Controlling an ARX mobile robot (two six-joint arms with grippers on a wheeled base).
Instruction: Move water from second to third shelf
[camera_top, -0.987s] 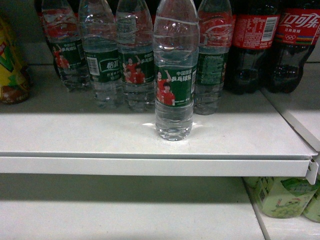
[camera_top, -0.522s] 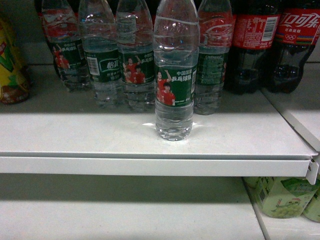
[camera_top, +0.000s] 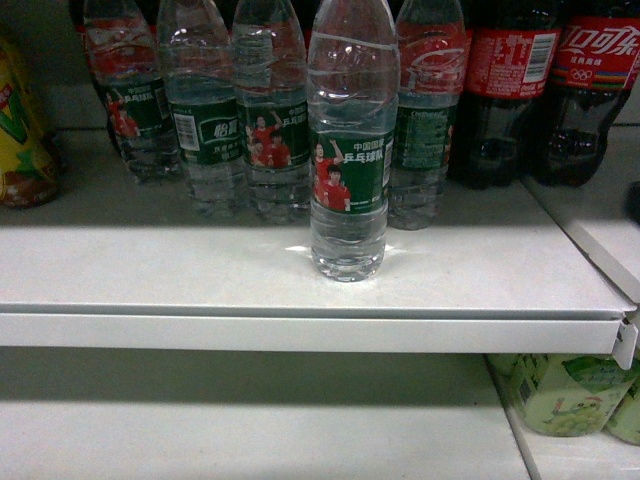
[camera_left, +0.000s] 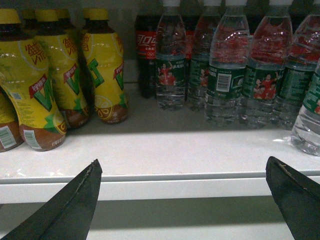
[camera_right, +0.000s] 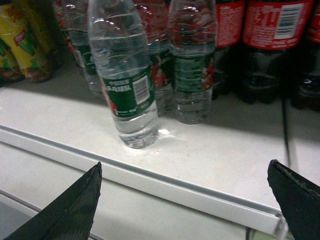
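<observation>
The water (camera_top: 348, 150) (clear, nearly full) stands upright on the shelf (camera_top: 200, 270).

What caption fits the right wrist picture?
Open right gripper faces a water bottle standing alone near the shelf edge.

Your left wrist-mounted view shows the left gripper (camera_left: 185, 200) as two dark, nearly black fingers (camera_left: 70, 210) entering from the bottom edge, one at 7 o'clock and one at 5 o'clock. Each is a flat wedge tapering to a blunt tip, with a matte surface and a thin paler line along its inner edge. Your right wrist-mounted view shows the right gripper (camera_right: 185, 200) built the same way: two black tapered fingers (camera_right: 70, 210) at 7 and 5 o'clock, the right one with a slightly rough, serrated-looking inner edge. No cables, screws or markings are visible on either. In the head view, a small dark shape at 3 o'clock is too cropped to identify.
</observation>
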